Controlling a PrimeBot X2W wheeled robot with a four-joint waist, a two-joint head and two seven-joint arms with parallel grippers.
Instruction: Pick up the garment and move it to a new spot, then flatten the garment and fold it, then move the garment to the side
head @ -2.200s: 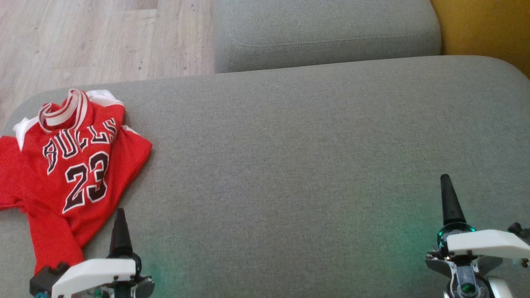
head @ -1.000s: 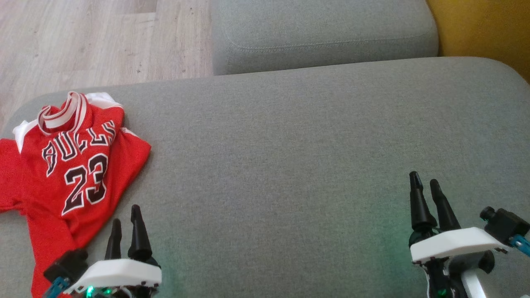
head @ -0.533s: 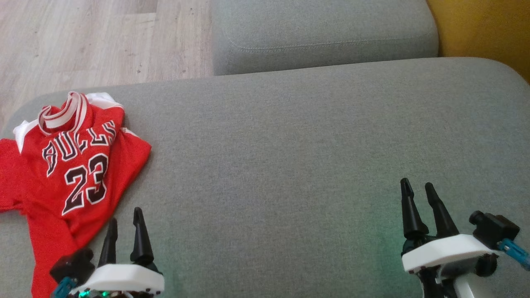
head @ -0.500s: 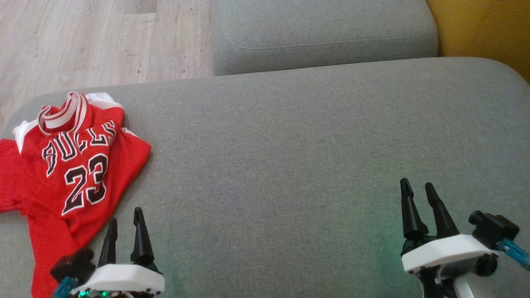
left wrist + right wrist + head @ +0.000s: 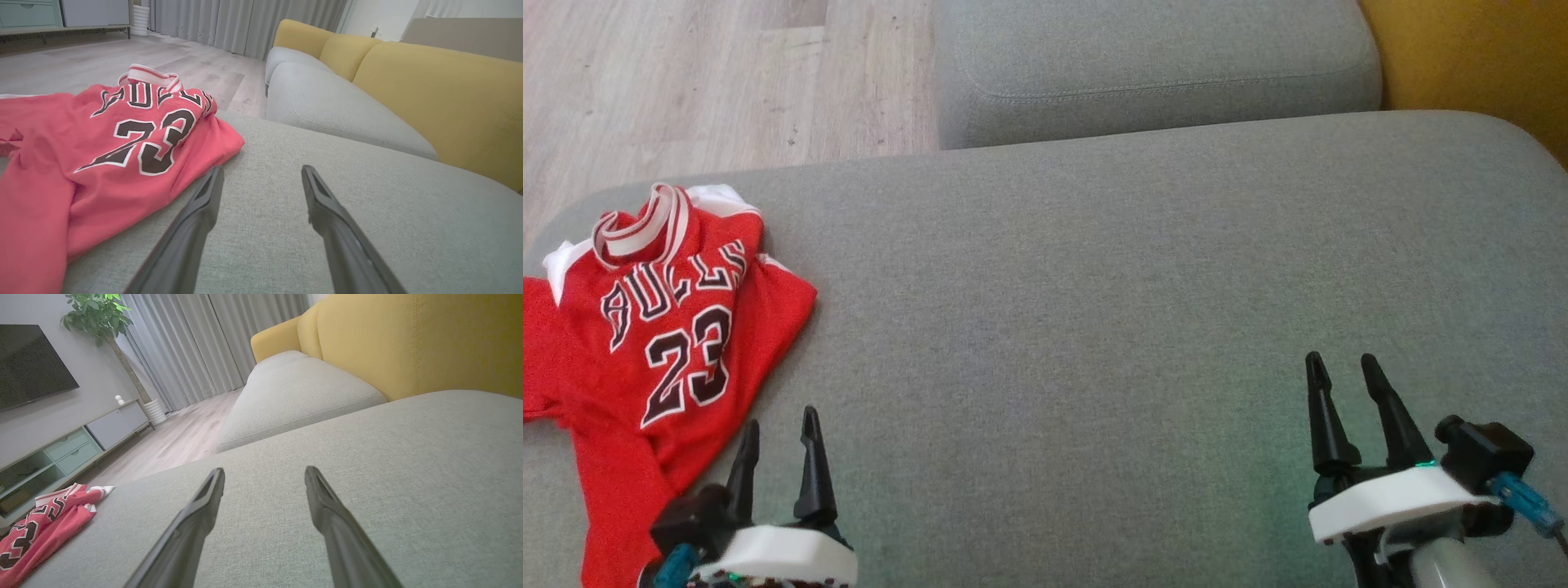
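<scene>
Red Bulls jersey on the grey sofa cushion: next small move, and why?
Probably ease the left gripper forward and left onto the near edge of the red fabric jersey. It is open and empty over the grey sofa cushion, just right of the cloth; the right gripper, also open, is far off.

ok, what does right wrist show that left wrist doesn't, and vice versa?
Right wrist: wall TV, potted plant, and the jersey small at lower left. Left wrist: jersey close up, whole number 23 readable. Both: jersey lying on the grey seat cushion, yellow backrest, grey curtains, wood floor.
</scene>
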